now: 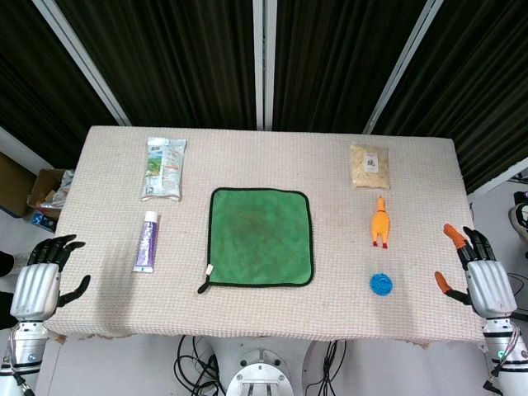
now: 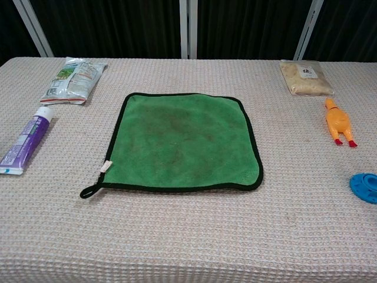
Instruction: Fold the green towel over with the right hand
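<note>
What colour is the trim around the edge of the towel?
Black trim on the green towel, clearest in the chest view.

One green towel (image 1: 261, 237) lies on the surface (image 1: 272, 318). Around the towel are one purple tube (image 1: 146, 241), one printed snack packet (image 1: 163, 168), one clear bag of grains (image 1: 369, 166), one orange rubber chicken (image 1: 379, 222) and one blue disc (image 1: 380, 285).

On the desk (image 1: 272, 318), a printed packet (image 1: 163, 168) is placed at ten o'clock, with a purple tube (image 1: 146, 241) at nine. A grain bag (image 1: 368, 166) is seen at two, an orange toy chicken (image 1: 379, 221) and blue disc (image 1: 380, 285) at three to four.
</note>
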### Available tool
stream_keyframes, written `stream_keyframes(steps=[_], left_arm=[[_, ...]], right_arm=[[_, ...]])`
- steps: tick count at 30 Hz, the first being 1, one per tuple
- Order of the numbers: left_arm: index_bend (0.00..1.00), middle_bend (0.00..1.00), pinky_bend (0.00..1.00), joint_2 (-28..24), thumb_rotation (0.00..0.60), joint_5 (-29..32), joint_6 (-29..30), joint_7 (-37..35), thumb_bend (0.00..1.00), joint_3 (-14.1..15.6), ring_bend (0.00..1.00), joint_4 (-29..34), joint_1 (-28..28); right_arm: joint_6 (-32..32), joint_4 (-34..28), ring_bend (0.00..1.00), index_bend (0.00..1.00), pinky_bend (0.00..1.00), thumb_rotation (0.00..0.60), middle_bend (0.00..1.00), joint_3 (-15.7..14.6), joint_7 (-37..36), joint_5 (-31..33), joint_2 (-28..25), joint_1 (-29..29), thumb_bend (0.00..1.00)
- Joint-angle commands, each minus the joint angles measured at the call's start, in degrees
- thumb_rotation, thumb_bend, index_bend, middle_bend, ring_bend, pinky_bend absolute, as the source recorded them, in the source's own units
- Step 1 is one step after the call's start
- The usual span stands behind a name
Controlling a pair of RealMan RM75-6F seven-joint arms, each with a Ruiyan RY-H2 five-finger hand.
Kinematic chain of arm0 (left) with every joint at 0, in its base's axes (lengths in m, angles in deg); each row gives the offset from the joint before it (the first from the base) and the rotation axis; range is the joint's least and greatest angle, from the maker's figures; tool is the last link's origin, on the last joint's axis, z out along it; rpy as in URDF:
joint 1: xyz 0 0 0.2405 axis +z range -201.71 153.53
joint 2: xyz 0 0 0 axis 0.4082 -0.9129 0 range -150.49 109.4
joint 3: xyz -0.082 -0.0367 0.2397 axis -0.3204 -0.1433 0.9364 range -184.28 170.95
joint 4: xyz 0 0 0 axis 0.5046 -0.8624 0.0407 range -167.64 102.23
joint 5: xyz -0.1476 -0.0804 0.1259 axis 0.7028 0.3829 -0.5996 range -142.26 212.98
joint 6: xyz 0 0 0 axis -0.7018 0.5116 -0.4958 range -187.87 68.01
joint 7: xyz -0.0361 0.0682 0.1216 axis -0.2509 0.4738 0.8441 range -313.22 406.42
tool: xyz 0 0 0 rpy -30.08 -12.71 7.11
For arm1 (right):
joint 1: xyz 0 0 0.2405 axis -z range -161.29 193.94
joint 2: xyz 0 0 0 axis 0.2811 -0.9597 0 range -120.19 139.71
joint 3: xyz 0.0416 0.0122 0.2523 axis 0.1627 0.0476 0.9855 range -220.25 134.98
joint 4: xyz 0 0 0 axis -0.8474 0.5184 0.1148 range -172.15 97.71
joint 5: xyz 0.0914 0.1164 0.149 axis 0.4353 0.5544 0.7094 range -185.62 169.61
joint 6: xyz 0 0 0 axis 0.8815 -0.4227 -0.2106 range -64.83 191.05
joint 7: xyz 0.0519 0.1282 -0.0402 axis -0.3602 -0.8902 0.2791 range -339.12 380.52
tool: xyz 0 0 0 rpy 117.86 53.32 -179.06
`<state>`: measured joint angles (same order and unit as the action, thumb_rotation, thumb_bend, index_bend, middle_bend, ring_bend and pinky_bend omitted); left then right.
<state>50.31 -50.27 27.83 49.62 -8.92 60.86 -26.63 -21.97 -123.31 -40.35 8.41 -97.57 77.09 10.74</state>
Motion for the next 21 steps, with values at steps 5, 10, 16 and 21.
stream_keyframes(steps=[5, 10, 16, 21], left_arm=[[0.26, 0.17, 0.13, 0.0, 0.600, -0.2, 0.3, 0.0, 0.28, 0.1, 0.14, 0.0, 0.2], [0.26, 0.17, 0.13, -0.2, 0.600, -0.5, 0.7, 0.0, 0.28, 0.2, 0.14, 0.0, 0.4], [0.26, 0.17, 0.13, -0.1, 0.600, -1.2, 1.0, -0.1, 0.28, 0.5, 0.14, 0.0, 0.5], [0.26, 0.17, 0.13, 0.0, 0.600, -1.5, 1.3, -0.3, 0.28, 0.6, 0.14, -0.2, 0.6]], right_arm=[[-0.2, 0.1, 0.00, 0.05, 0.00, 0.600, 0.15, -0.2, -0.1, -0.5, 0.0, 0.0, 0.26], [0.4, -0.5, 0.00, 0.07, 0.00, 0.600, 0.15, -1.3, 0.6, -3.9, 0.4, -1.2, 0.26], [6.6, -2.0, 0.00, 0.11, 0.00, 0.600, 0.16, -3.3, 4.6, -10.5, 3.5, -6.6, 0.18], [11.5, 1.8, 0.00, 0.29, 0.00, 0.600, 0.19, -2.7, 8.2, -12.3, 11.8, -11.1, 0.07]])
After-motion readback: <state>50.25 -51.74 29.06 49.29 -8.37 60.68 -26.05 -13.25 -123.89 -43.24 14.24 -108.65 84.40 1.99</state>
